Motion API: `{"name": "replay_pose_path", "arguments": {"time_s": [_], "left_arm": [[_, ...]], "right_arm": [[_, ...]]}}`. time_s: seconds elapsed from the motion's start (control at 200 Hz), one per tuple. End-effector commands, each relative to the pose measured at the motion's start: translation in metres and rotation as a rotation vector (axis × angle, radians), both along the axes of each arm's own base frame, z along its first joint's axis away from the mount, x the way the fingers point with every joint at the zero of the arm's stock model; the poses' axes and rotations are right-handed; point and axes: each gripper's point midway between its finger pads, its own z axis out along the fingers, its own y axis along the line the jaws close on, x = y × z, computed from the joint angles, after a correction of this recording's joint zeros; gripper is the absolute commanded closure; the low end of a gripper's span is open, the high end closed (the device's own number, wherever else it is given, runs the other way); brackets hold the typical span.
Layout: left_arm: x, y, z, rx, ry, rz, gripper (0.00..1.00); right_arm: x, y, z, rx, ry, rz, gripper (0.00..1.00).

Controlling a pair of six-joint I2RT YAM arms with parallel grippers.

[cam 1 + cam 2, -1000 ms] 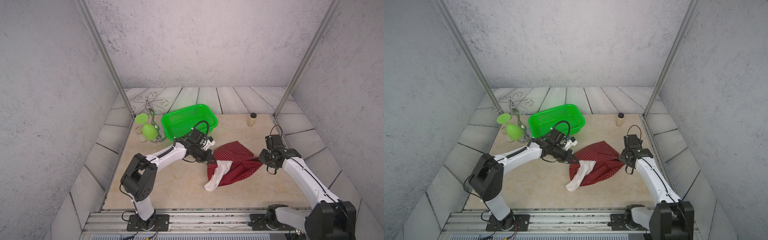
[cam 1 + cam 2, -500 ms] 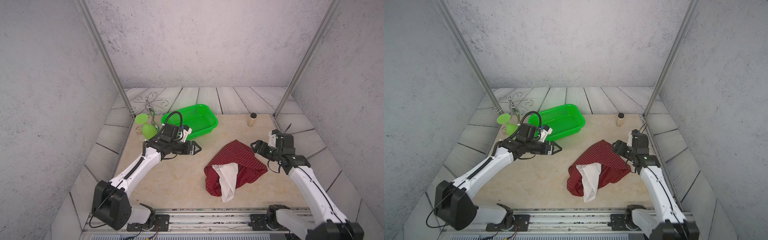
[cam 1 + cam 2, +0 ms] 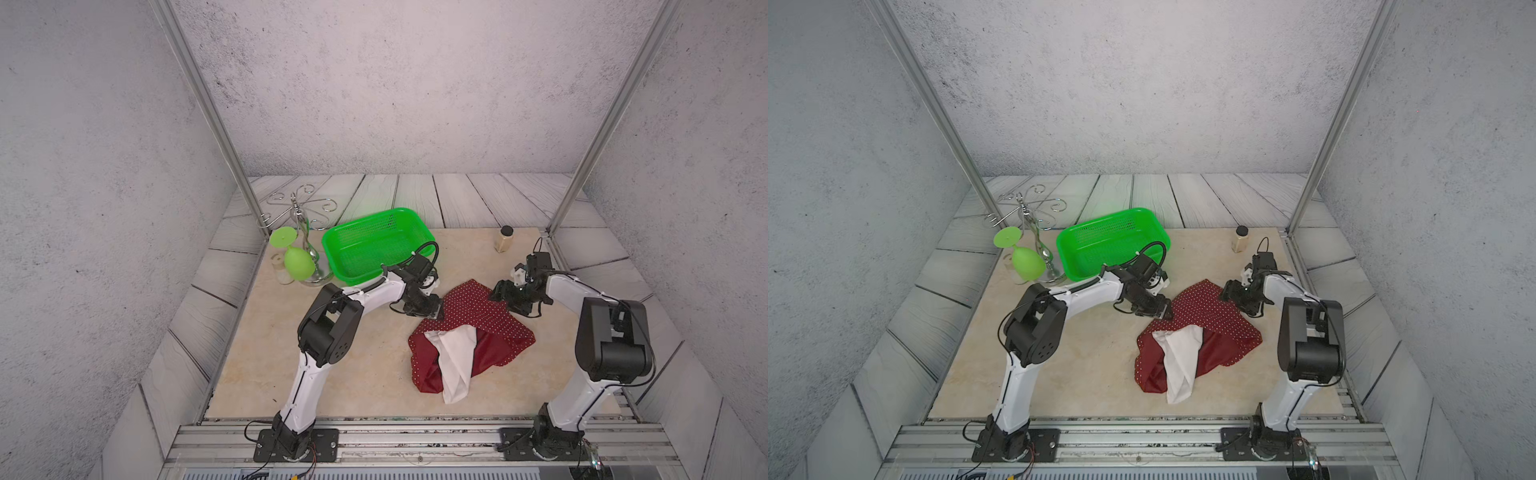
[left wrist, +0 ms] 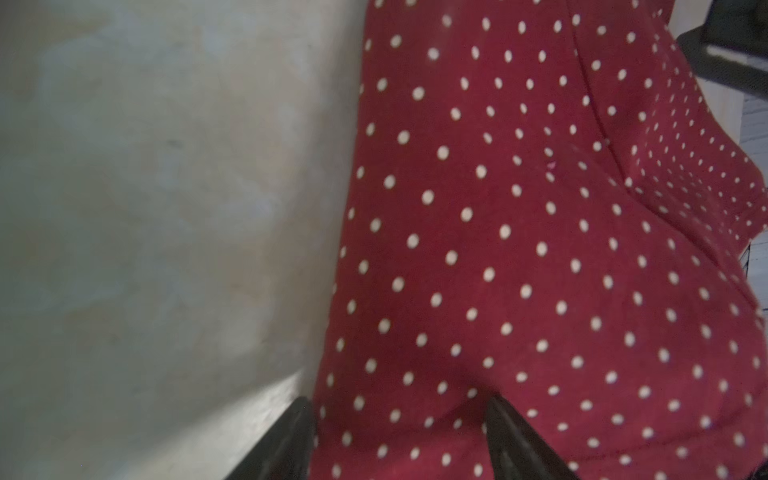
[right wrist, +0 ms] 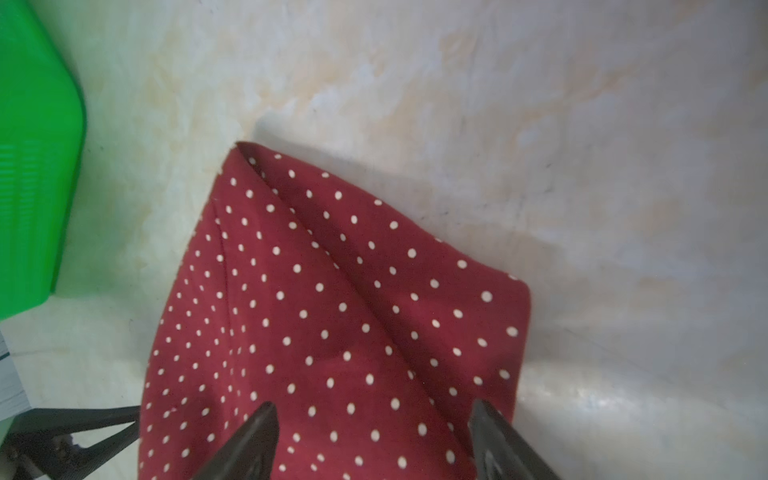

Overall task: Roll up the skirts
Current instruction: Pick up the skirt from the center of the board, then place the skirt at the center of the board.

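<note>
left hand apart | right hand apart | skirt white lining in both top views only

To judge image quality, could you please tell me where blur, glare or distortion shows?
In both top views: sharp, with the silver metal frame posts splayed by the wide lens. Left wrist view: dark red white-dotted fabric skirt slightly soft, glare patch on the beige marbled tabletop. Right wrist view: green plastic mesh basket smeared, tabletop glare.

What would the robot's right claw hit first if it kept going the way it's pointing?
The dotted red skirt: the right claw points into it, fingers apart, though its height above it is unclear.
</note>
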Motion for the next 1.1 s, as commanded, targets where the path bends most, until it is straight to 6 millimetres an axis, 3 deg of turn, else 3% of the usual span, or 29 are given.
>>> {"name": "replay_pose_path", "arguments": {"time_s": [0.0,0.05,0.115,0.165,0.225,0.255,0.37,0.455,0.535,0.605,0.636,0.716,0.786,0.836,0.911,1.016,1.096], "left_arm": [[0.001,-0.021,0.007,-0.023,0.000,-0.006,0.50],[0.003,-0.025,0.008,-0.022,0.005,-0.006,0.61],[0.011,-0.026,0.022,-0.032,-0.013,-0.003,0.82],[0.021,-0.024,0.042,-0.057,-0.049,0.008,1.00],[0.035,-0.020,0.074,-0.090,-0.107,0.020,1.00],[0.041,-0.017,0.091,-0.109,-0.141,0.017,1.00],[0.054,-0.003,0.168,-0.189,-0.297,-0.019,1.00],[0.053,0.010,0.212,-0.236,-0.414,-0.048,1.00],[0.050,0.030,0.232,-0.238,-0.476,-0.043,1.00],[0.048,0.049,0.228,-0.252,-0.448,0.014,1.00],[0.045,0.057,0.223,-0.276,-0.411,0.037,1.00],[0.034,0.078,0.199,-0.301,-0.282,0.093,0.70],[0.017,0.107,0.181,-0.275,-0.207,0.141,0.56],[0.007,0.130,0.170,-0.239,-0.180,0.193,0.48],[-0.009,0.166,0.161,-0.209,-0.160,0.279,0.42],[-0.021,0.203,0.153,-0.203,-0.190,0.407,0.39],[-0.024,0.217,0.150,-0.207,-0.205,0.460,0.38]], "right_arm": [[-0.009,0.014,-0.015,0.036,0.084,0.064,0.29],[-0.007,0.021,-0.016,0.062,0.098,0.080,0.32],[-0.003,0.028,-0.011,0.102,0.082,0.087,0.43],[0.005,0.029,0.001,0.112,0.038,0.087,0.59],[0.016,0.027,0.029,0.091,-0.046,0.094,0.90],[0.022,0.024,0.049,0.065,-0.104,0.090,1.00],[0.042,0.011,0.151,-0.030,-0.358,0.097,1.00],[0.041,0.005,0.234,-0.086,-0.566,0.082,1.00],[0.029,0.011,0.292,-0.078,-0.710,0.107,1.00],[0.013,0.029,0.311,0.013,-0.744,0.163,1.00],[0.005,0.042,0.310,0.052,-0.743,0.197,1.00],[-0.022,0.081,0.290,0.095,-0.728,0.313,1.00],[-0.047,0.112,0.248,0.115,-0.654,0.380,0.98],[-0.068,0.138,0.208,0.159,-0.564,0.428,0.98],[-0.103,0.185,0.155,0.209,-0.457,0.521,0.95],[-0.145,0.252,0.117,0.264,-0.364,0.697,0.77],[-0.156,0.267,0.116,0.242,-0.353,0.772,0.55]]}}
